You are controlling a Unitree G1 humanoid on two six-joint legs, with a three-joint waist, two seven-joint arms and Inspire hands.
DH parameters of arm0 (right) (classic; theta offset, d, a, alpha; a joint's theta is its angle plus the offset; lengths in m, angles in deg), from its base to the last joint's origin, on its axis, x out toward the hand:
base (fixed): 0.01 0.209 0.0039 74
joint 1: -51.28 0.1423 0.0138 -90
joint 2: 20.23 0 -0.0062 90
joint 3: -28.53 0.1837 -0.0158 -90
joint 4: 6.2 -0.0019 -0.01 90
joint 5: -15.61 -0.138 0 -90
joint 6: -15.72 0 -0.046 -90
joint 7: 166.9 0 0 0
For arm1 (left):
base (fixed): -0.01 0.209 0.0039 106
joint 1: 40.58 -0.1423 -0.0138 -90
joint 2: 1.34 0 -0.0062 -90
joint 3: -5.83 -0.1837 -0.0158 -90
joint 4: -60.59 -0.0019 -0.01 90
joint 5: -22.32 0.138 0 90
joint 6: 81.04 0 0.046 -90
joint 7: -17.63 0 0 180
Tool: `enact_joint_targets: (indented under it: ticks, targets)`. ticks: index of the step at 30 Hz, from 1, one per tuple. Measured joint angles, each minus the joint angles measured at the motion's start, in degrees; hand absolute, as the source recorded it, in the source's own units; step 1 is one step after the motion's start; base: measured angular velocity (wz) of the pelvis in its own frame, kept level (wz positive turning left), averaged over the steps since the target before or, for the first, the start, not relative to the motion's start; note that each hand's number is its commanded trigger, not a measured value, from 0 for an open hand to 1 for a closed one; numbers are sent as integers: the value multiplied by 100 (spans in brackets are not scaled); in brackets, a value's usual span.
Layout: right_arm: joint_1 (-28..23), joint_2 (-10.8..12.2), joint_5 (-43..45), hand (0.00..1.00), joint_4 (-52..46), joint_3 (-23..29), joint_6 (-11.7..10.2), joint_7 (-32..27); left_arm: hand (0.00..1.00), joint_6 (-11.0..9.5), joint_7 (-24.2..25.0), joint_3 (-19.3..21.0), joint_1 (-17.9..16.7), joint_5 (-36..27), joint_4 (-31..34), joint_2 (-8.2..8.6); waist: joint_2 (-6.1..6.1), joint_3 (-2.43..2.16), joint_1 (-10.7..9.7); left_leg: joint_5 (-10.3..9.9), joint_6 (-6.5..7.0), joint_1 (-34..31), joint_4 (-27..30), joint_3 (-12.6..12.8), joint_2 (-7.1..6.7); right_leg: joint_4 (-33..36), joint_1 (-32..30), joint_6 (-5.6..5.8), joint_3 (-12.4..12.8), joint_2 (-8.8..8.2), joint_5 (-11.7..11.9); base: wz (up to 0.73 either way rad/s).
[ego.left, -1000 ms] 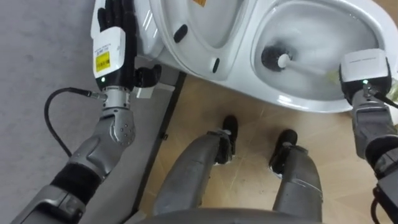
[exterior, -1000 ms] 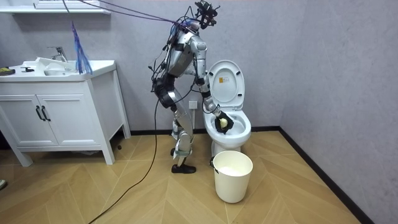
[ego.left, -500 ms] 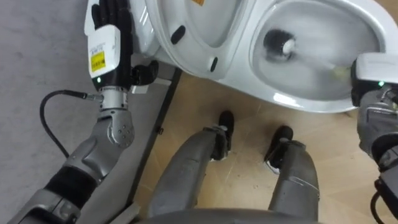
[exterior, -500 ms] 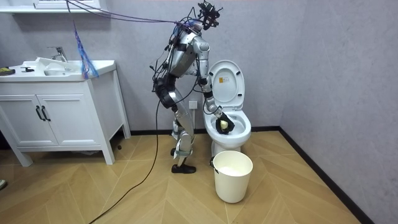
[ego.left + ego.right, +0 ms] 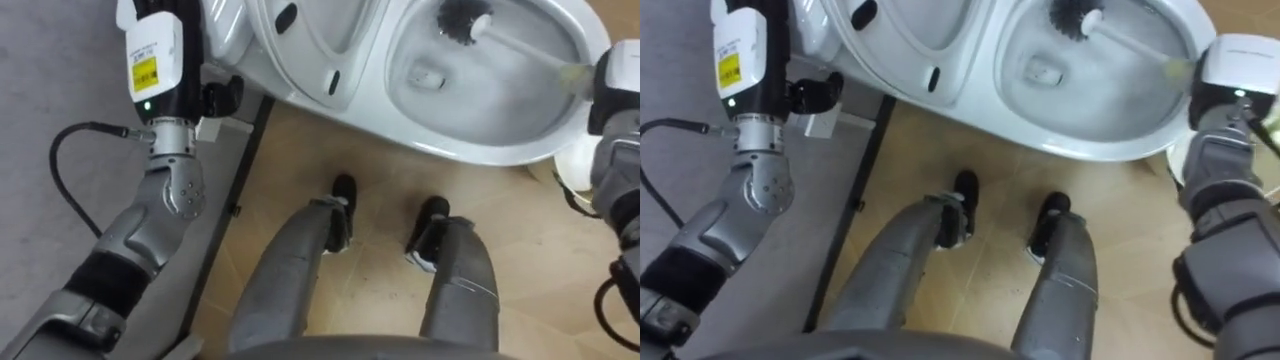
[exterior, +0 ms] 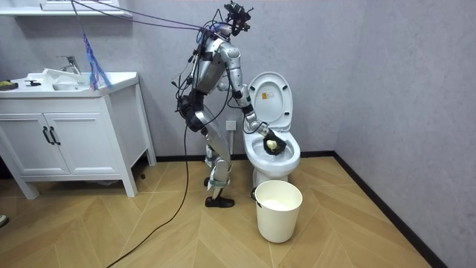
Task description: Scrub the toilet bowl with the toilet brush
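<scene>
Brush head [image 5: 462, 18] moved up toilet bowl [image 5: 480, 155] wall from drain, right hand [image 5: 612, 95] clamped on its handle

Brush [image 5: 462, 18] in toilet bowl [image 5: 470, 152], bucket [image 6: 278, 211] before it.

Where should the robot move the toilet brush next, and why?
Probably drag it toward the near wall. The right hand holds the black-bristled, white-handled toilet brush with its head at the far side of the white ceramic toilet bowl, so the bottom and near side likely need scrubbing next.
</scene>
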Motion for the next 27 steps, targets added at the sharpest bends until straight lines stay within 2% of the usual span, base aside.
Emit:
enact_joint_targets:
  ticks: [1,2,4,6,11,12,17,18,19,20,21,22,23,24,25,26,27]
  targets:
    - [-105,131,81,100,1,-9,102,47,0,11,1,-10,-34,7,-26,116,67,-23,93,-7,13,26,-19,3,4,-26,14,7,12,3,5,-7]
    - [-165,174,84,100,0,-15,184,89,0,23,1,-19,-42,32,-36,176,125,-27,134,-11,18,35,-24,9,17,-62,43,10,-4,11,14,-8]
    - [-301,323,193,100,-54,-19,419,234,0,56,-55,-26,-130,111,-29,223,261,-52,171,-11,19,30,-98,27,17,-136,34,15,-6,29,20,-2]
    - [-311,321,238,100,-225,-83,510,424,0,68,-102,-7,-240,106,13,220,297,-79,171,-14,14,73,-140,43,80,-237,85,-10,-8,93,74,-15]
    - [-438,377,225,100,-451,-232,561,826,0,50,-94,24,-357,-9,-55,218,331,-88,219,-39,-55,285,-216,69,227,-491,343,-66,-51,266,110,-10]
    - [-473,386,233,100,-503,-232,561,883,0,48,-76,49,-403,-24,-56,218,359,-109,224,-55,-78,306,-218,62,273,-569,400,-84,-63,321,122,-9]
    - [-518,358,257,100,-597,-233,561,966,0,-103,-44,133,-446,-125,-96,206,367,-114,224,-60,-86,306,-185,66,302,-566,434,-118,-110,311,109,-1]
    - [-487,306,247,100,-596,-243,546,1038,0,-141,-44,134,-403,-188,-104,186,347,-101,243,-60,-86,299,-188,75,302,-560,418,-119,-103,307,105,0]
    - [-465,191,245,100,-591,-249,510,1067,0,-175,-41,107,-333,-227,-139,156,292,-63,258,-59,-86,275,-185,78,296,-539,379,-119,-104,290,104,0]
    - [-462,127,244,100,-588,-253,463,1074,0,-192,-42,81,-295,-230,-139,147,305,-72,269,-59,-85,261,-179,76,291,-526,367,-120,-122,274,102,4]
    - [-452,44,244,100,-555,-271,421,1063,0,-216,-27,69,-282,-233,-141,128,268,-49,282,-59,-84,238,-157,72,282,-498,345,-112,-113,229,97,4]
    - [-378,-49,203,100,-445,-333,310,1034,0,-265,-25,59,-280,-242,-119,48,189,-23,260,-60,-80,212,-154,100,247,-394,265,-103,-58,187,64,0]
    - [-345,-121,160,100,-431,-351,215,1035,0,-280,-26,50,-280,-245,-89,-10,161,-9,253,-60,-79,184,-154,108,228,-343,221,-106,-53,157,48,9]
    - [-294,-276,114,100,-426,-349,62,1028,0,-294,-29,26,-266,-243,5,-121,102,10,229,-57,-72,102,-95,106,177,-211,108,-106,-44,94,8,16]
    - [-229,-416,53,100,-408,-337,-42,990,0,-291,-51,12,-256,-234,121,-191,10,7,190,-46,-56,-24,-38,121,163,-55,-67,-101,4,35,-30,21]
    - [-181,-493,38,100,-395,-337,-86,960,0,-290,-79,11,-232,-229,155,-206,-25,10,180,-40,-46,-85,4,132,150,22,-144,-104,4,-4,-54,21]
    - [-91,-608,13,100,-380,-280,-149,876,0,-269,-106,13,-230,-221,265,-234,-110,11,143,-39,-43,-193,114,132,76,179,-273,-96,62,-40,-94,18]
